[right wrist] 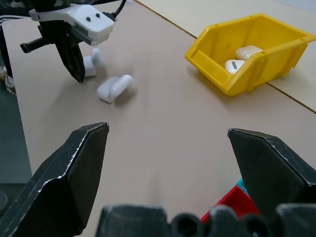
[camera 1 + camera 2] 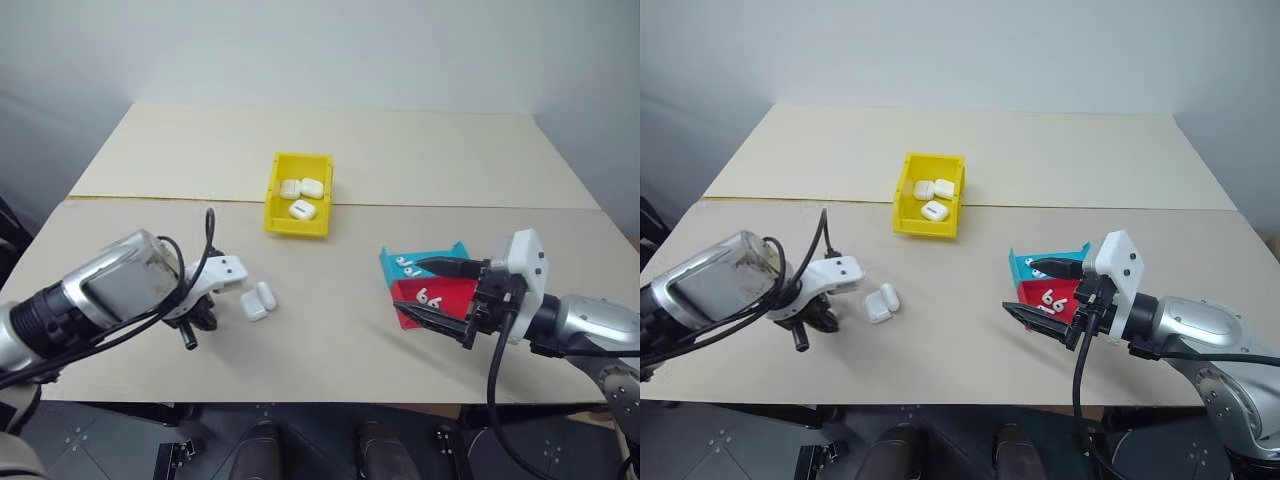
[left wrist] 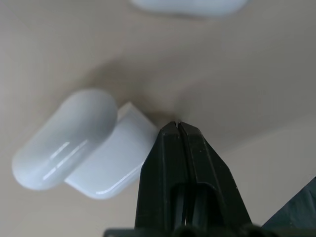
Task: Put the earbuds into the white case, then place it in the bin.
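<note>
With the bin (image 2: 297, 219) as landmark, the left gripper (image 2: 189, 338) hangs pinched together beside a nearer white case (image 2: 258, 301), while the right gripper (image 2: 432, 293) gapes empty.

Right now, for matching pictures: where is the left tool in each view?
Left eye: left tool lower left, beside the white cases.
Right eye: lower left again.
Left wrist: the tool, shut, beside a case.
Right wrist: the tool beside the cases.
Landmark: the white cases.

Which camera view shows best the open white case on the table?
The left wrist view: the open case is close, lid swung open, beside the shut left end effector. Both eye views and the right wrist view show it small.
</note>
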Robot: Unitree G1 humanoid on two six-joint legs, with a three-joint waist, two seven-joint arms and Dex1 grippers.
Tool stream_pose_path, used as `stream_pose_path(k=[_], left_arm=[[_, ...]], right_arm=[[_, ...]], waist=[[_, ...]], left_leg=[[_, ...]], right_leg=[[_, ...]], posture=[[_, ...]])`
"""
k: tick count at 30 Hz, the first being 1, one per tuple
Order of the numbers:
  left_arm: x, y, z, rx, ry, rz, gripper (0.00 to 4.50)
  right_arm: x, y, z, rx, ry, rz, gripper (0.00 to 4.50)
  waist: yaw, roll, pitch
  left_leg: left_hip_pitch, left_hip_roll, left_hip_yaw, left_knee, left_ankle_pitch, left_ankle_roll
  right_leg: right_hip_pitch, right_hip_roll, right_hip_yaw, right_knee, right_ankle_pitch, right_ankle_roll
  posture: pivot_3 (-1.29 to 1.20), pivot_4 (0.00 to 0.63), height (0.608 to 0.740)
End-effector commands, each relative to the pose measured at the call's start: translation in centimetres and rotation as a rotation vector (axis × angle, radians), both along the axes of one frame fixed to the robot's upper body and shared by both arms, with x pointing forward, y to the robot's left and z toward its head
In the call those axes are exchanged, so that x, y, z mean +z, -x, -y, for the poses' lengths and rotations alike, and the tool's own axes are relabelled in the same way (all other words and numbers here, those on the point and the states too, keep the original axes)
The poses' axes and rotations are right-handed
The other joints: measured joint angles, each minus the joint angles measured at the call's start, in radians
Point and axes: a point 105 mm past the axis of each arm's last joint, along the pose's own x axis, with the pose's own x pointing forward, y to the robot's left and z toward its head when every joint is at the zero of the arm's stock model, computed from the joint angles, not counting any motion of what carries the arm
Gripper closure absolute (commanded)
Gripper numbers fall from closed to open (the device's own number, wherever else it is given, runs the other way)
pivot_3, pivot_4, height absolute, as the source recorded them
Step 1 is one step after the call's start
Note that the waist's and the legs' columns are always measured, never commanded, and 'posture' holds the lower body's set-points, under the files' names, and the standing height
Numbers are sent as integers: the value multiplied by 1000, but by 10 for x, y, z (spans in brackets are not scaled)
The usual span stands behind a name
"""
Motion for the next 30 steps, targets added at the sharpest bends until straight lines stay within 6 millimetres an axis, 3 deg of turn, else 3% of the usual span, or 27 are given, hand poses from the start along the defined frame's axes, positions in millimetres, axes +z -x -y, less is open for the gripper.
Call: stream_pose_path(k=[1, 6, 12, 23, 30], left_arm=[[17, -2, -9, 4, 8, 57, 4456], [32, 10, -28, -1, 9, 47, 4456], [26, -2, -51, 28, -64, 101, 4456], [7, -31, -50, 7, -108, 167, 4456], [8, -49, -37, -26, -85, 231, 4456]], right_arm=[[12, 5, -1, 11, -6, 62, 0], [11, 7, -1, 13, -2, 56, 0], [11, 6, -4, 23, -7, 56, 0], [12, 8, -4, 22, -6, 61, 0], [11, 12, -3, 14, -7, 56, 0]], waist=[[0, 0, 0], [-1, 0, 0], [4, 0, 0], [2, -1, -1], [9, 3, -3]], left_leg=[[0, 0, 0, 0, 0, 0], [0, 0, 0, 0, 0, 0], [1, 0, 0, 0, 0, 0], [0, 0, 1, 0, 0, 0], [3, -1, 0, 1, 0, 0]], right_leg=[[0, 0, 0, 0, 0, 0], [0, 0, 0, 0, 0, 0], [0, 0, 0, 0, 0, 0], [0, 0, 0, 0, 0, 0], [3, 0, 0, 3, 0, 0]], posture=[[0, 150, 740], [0, 150, 740], [0, 150, 740], [0, 150, 740], [0, 150, 740]])
